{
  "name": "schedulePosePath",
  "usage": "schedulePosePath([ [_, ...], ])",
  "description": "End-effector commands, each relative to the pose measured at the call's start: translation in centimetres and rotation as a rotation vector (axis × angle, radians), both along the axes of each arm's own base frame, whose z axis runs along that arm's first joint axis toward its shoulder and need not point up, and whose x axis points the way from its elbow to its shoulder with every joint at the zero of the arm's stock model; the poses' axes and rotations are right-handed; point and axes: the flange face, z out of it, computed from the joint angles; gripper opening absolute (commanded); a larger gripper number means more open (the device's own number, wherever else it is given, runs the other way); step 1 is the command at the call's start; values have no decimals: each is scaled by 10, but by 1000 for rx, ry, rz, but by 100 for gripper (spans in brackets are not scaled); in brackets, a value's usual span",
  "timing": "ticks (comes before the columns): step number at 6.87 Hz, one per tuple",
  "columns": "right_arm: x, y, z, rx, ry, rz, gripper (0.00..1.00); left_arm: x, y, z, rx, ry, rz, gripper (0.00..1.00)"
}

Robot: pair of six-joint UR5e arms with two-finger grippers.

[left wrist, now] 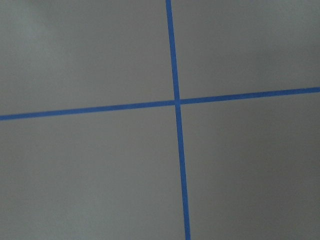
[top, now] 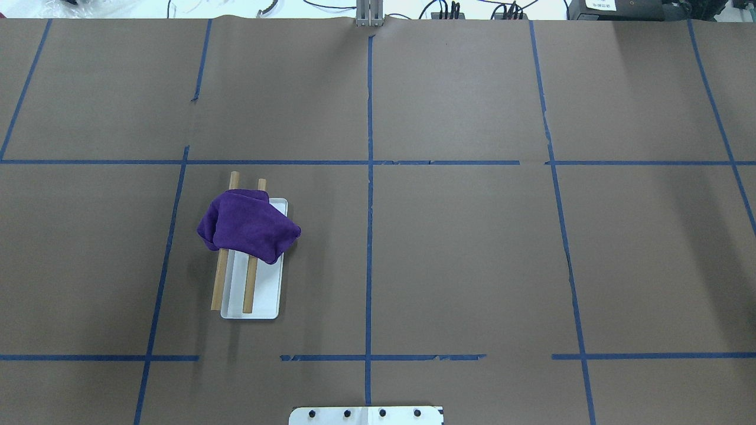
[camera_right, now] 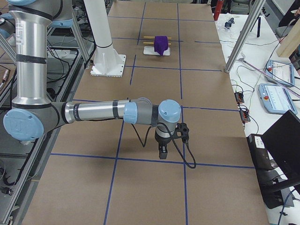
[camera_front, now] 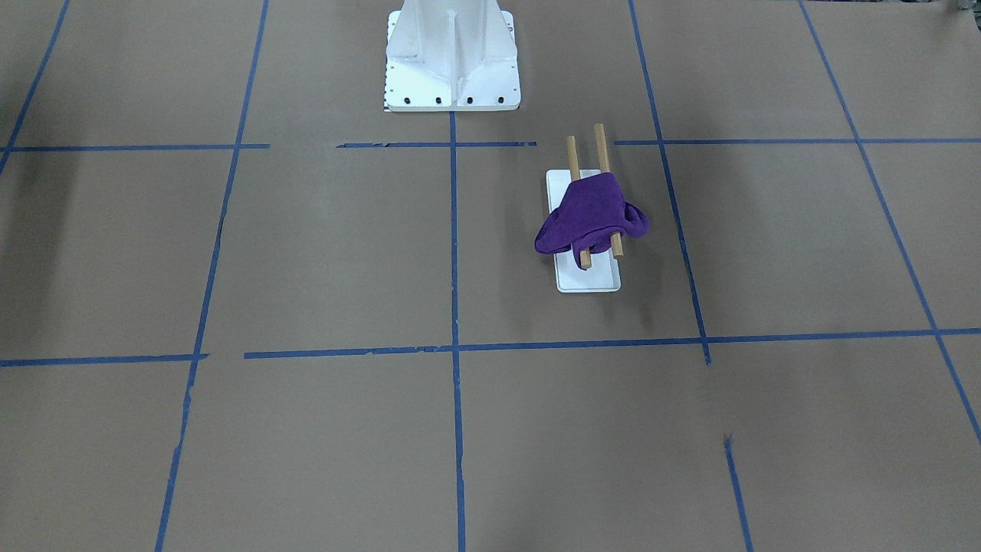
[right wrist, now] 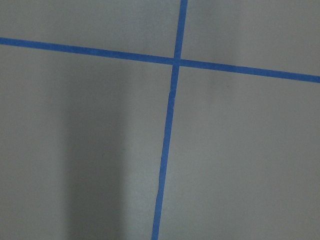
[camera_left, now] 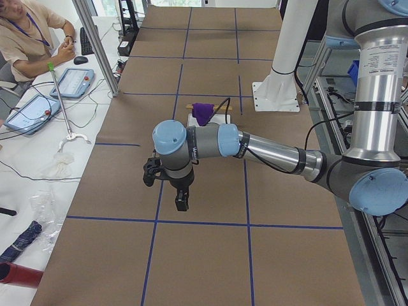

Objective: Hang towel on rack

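The purple towel [camera_front: 586,215] lies crumpled over both wooden dowels of the rack [camera_front: 602,147], bunched toward one end. In the overhead view the towel [top: 248,224] covers the far half of the rack [top: 220,280], and the white base [top: 266,295] shows beneath. My left gripper [camera_left: 182,201] hangs over bare table, far from the rack, seen only in the left side view. My right gripper [camera_right: 162,152] hangs over bare table in the right side view. I cannot tell whether either is open or shut. Both wrist views show only brown paper and blue tape.
The large white bolted pedestal [camera_front: 452,61] stands at the robot's side of the table, also in the overhead view [top: 366,415]. Blue tape lines grid the brown paper. An operator sits beyond the left edge in the left side view [camera_left: 29,32].
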Motion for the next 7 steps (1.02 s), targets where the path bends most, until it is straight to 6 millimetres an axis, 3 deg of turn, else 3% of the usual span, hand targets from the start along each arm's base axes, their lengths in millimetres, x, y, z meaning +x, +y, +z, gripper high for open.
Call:
schedulePosePath([
  [1, -4, 1, -11, 21, -1, -9, 100, 42, -10, 8, 20, 32, 78, 100],
  [2, -6, 1, -10, 19, 0, -11, 100, 58, -12, 20, 0, 46, 111, 100],
  [3, -6, 0, -10, 20, -1, -11, 100, 88, -13, 17, -3, 93, 161, 100],
  [4, -7, 0, -11, 20, 0, -12, 100, 89, -15, 15, 4, 89, 161, 100],
  [6, -11, -1, -13, 26, -2, -20, 100, 85, -24, -30, 123, 38, 168, 100],
  [7, -20, -3, -13, 24, -1, -39, 100, 79, -37, -39, 150, 4, 160, 100],
])
